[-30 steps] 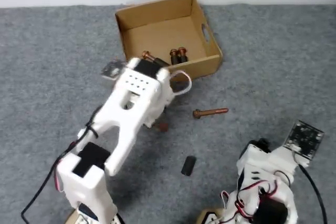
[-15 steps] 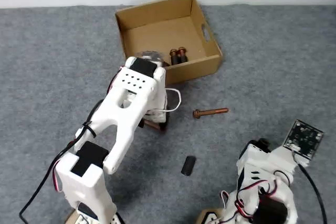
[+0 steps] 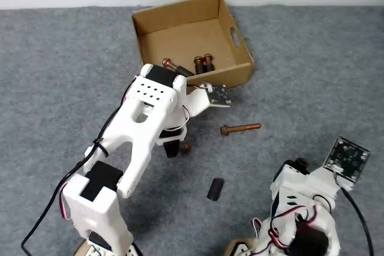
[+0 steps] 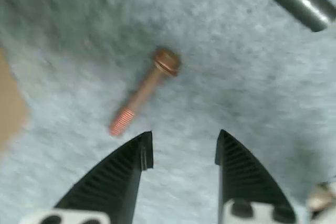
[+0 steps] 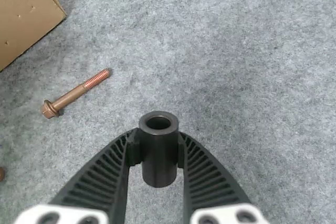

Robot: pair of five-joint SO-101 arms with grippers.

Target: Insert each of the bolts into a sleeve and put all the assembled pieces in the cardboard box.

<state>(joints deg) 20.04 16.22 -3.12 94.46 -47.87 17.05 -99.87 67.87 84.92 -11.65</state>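
Over a copper bolt [image 4: 144, 90] lying on the grey carpet, my left gripper [image 4: 184, 140] is open, its jaws to one side of the threaded end and above it. In the high view that bolt's head [image 3: 186, 146] peeks out beside the left arm [image 3: 147, 118]. A loose black sleeve [image 3: 215, 188] [image 4: 304, 1] lies nearby. My right gripper [image 5: 157, 145] is shut on another black sleeve [image 5: 158, 148], held with its bore facing up. A second bolt [image 3: 240, 128] [image 5: 76, 94] lies ahead of it. The cardboard box [image 3: 237, 34] holds assembled pieces [image 3: 202, 63].
The right arm [image 3: 306, 214] sits at the near right edge of the table. A corner of the box [image 5: 23, 14] appears in the right wrist view. Open carpet lies to the right of the box and on the far left.
The left arm's wrist has rolled, swinging its camera board from the left side to the right by the box front. The right arm has not moved.
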